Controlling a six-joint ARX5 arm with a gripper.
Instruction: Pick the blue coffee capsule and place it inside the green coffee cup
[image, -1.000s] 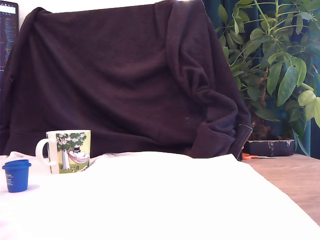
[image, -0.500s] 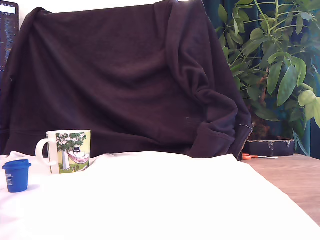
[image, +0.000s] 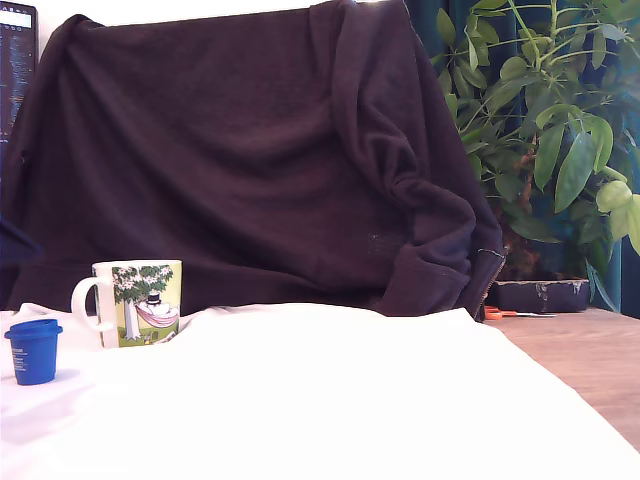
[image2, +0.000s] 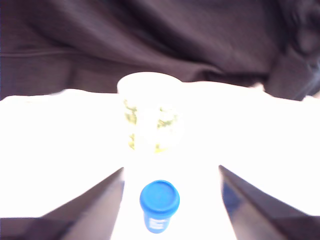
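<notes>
Spread wide, the pincer (image2: 170, 205) shows in the wrist view as two dark fingers (image2: 87, 207) with a broad gap between them, and nothing is held. The blue coffee capsule (image2: 159, 205) stands beyond the fingertips, touching neither finger, rim up with faint white print on its side. Beyond the capsule, farther from the camera, stands the green coffee cup (image2: 150, 112), washed out and blurred in this view.

From the exterior view, the capsule (image: 33, 351) sits upright on the white cloth (image: 330, 400) covering the table, just beside the cup (image: 137, 302) on the exterior view's left — near it, not touching. The cup is upright too, white handle turned toward the capsule, tree-and-hammock cartoon facing the camera. Behind the cup hangs a dark draped garment (image: 250, 150); a leafy houseplant (image: 545, 130) stands well off to the exterior view's right.
</notes>
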